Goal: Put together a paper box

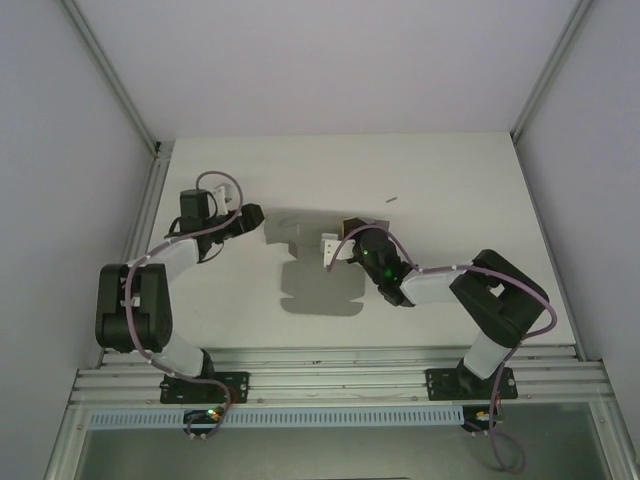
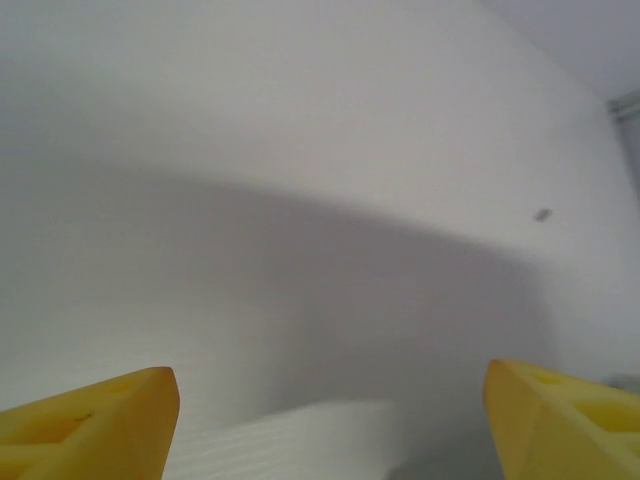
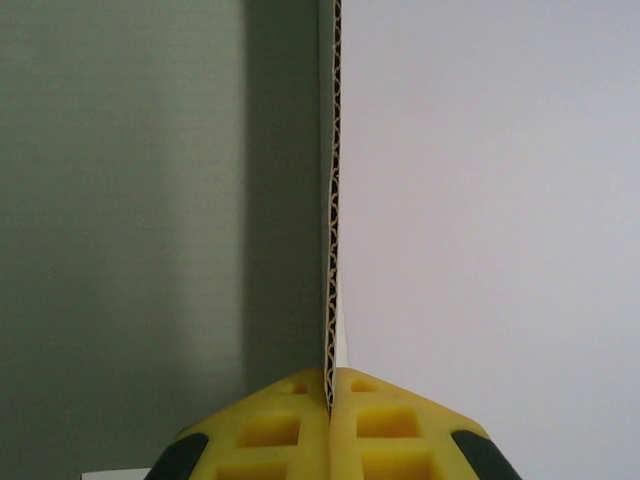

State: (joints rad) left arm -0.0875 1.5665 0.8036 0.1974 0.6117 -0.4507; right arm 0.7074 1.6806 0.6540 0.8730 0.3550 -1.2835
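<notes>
The paper box is a partly folded grey card sheet (image 1: pixel 329 247), resting on the table with its back wall stood up and a tabbed panel (image 1: pixel 320 290) toward the front. My right gripper (image 1: pixel 343 248) is shut on the sheet's edge. In the right wrist view the yellow fingers (image 3: pixel 290 430) pinch the corrugated edge (image 3: pixel 331 200), which runs straight up from the right gripper (image 3: pixel 331 388). My left gripper (image 1: pixel 256 216) is just left of the sheet and open. Its yellow fingers (image 2: pixel 100 415) stand wide apart around the left gripper (image 2: pixel 332 385), and a pale ribbed strip of card (image 2: pixel 300 440) lies low between them, untouched.
A small dark speck (image 1: pixel 391 198) lies on the white table (image 1: pixel 450 180) behind the sheet. Grey walls and metal frame rails (image 1: pixel 120 100) close in the table's left, right and back sides. An aluminium rail (image 1: pixel 340 360) runs along the front edge by the arm bases.
</notes>
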